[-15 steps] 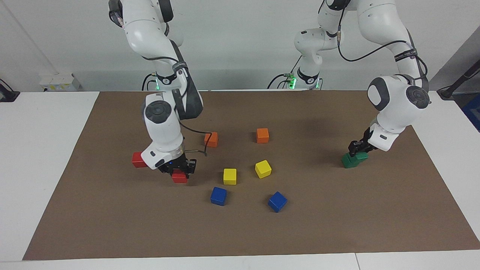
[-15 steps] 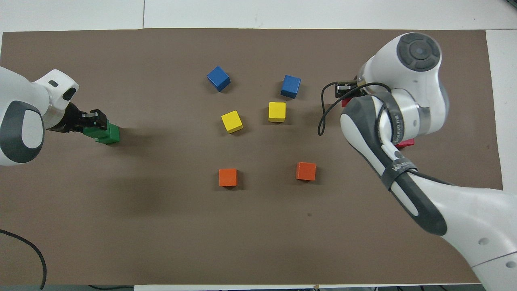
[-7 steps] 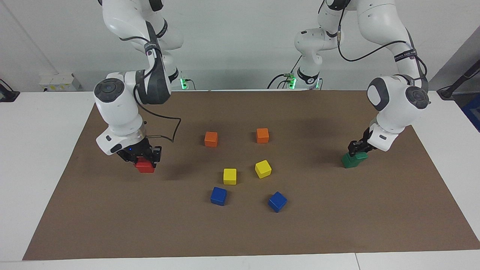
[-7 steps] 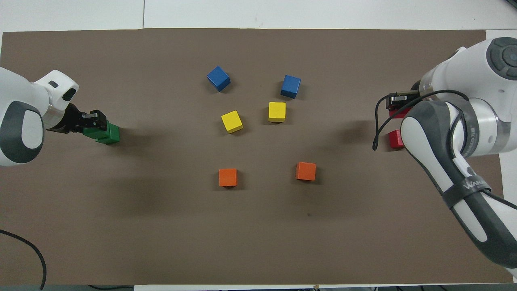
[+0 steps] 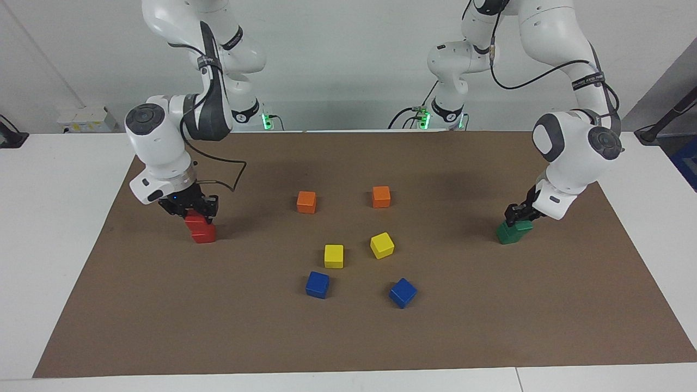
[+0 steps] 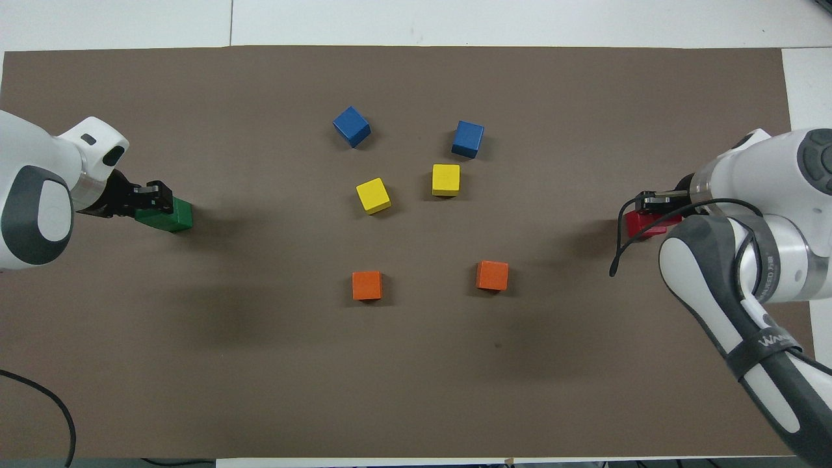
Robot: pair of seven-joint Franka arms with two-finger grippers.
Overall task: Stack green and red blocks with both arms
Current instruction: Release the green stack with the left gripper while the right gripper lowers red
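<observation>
Both stacks at the point of placement. The right gripper (image 5: 195,213), toward the right arm's end of the table, is clamped on the upper red block (image 5: 194,220), which sits on, or just above, the lower red block (image 5: 204,234). The left gripper (image 5: 517,213), at the left arm's end, grips the upper green block (image 5: 524,226) set squarely on the lower green block (image 5: 507,234). Whether either top cube rests fully cannot be told. Remaining, by judgement: squaring up the red stack, release and withdrawal of both arms. Orange, yellow and blue cubes lie untouched mid-table
</observation>
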